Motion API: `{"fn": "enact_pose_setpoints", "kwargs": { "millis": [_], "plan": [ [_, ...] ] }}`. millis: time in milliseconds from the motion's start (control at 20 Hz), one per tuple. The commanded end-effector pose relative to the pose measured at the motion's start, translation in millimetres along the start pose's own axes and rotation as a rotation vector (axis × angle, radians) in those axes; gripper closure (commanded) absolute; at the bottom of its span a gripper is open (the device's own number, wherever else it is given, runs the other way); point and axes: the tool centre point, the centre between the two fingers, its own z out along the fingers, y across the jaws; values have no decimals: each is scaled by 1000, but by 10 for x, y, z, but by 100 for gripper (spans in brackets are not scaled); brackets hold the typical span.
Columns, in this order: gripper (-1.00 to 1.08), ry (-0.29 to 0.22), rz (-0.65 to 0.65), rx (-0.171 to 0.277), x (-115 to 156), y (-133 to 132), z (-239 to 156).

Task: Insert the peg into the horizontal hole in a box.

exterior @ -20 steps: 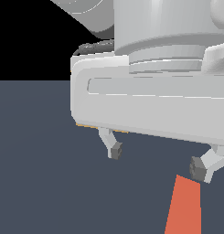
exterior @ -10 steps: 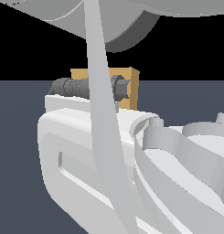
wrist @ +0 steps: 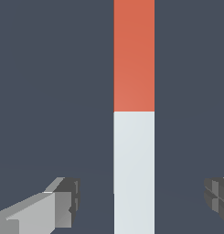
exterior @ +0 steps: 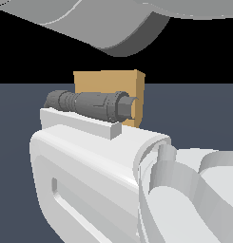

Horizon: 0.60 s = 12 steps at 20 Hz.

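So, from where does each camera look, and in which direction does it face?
Exterior view: sits low, right behind the arm's white body, facing the tan box beyond it; the peg is hidden here.
Wrist view: sits on the wrist, looking down on the peg lying on the dark floor; the gripper has its fingers apart on either side of it.
Shared: no object is clearly shared; only the floor.

A flat slate-blue ground (exterior: 199,114) is the one surface in view, plain and matte. In the exterior view it shows at 3 o'clock and, as a narrower strip, at 9 o'clock, ending in a straight, level horizon. Above that line a black backdrop (exterior: 27,57) shows from 9 to 11 o'clock and again near 2 o'clock. The wrist view shows the same ground, evenly lit.
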Motion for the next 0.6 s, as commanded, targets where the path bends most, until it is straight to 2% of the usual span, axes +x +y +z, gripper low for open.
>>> {"fn": "enact_pose_setpoints", "kwargs": {
  "millis": [0, 550],
  "plan": [
    [-92, 0, 0, 1, -4, -2, 34],
    [-92, 1, -1, 0, 7, -16, 495]
  ]
}}
